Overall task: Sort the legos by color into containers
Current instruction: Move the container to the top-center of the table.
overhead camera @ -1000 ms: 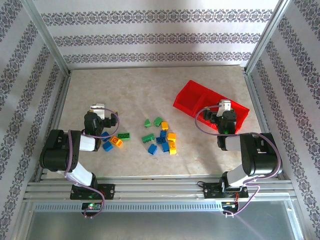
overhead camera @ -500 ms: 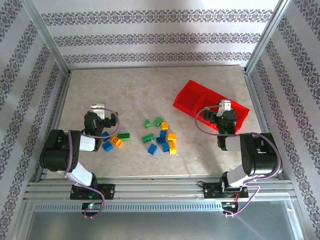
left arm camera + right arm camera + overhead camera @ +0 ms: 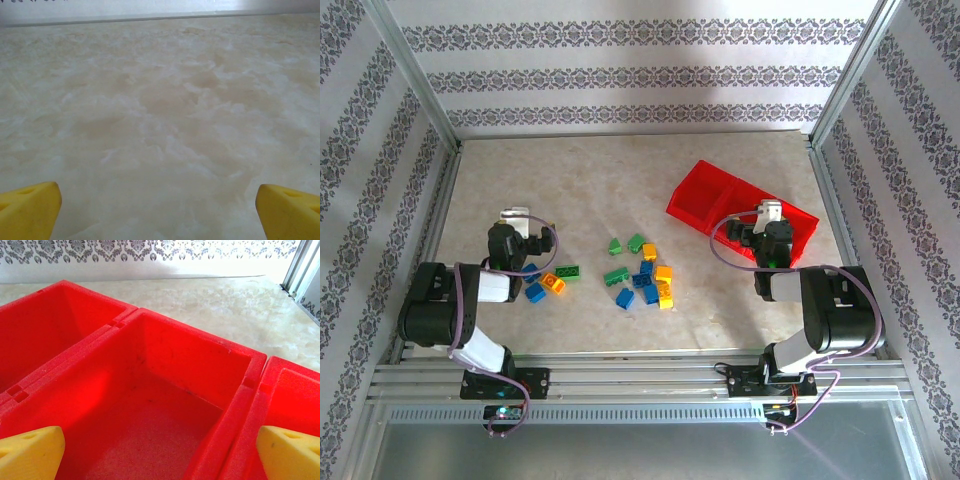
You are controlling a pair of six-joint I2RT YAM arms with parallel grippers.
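The legos lie loose on the table: a main cluster (image 3: pixel 642 275) of green, blue and yellow/orange bricks at the centre, and a few more (image 3: pixel 548 282) beside my left arm. The containers are compartments of one red tray (image 3: pixel 698 188) at the right. My left gripper (image 3: pixel 517 214) hovers left of the bricks; it is open (image 3: pixel 160 220), its yellow fingertips (image 3: pixel 30 209) wide apart over bare table. My right gripper (image 3: pixel 769 212) hangs over the tray, open (image 3: pixel 160 460) above the middle compartment (image 3: pixel 190 357), which holds nothing where it shows.
Patterned walls and metal frame posts (image 3: pixel 840 95) close in the table on three sides. The tray lies at an angle near the right wall. Bare tabletop (image 3: pixel 590 180) stretches behind the bricks to the back wall.
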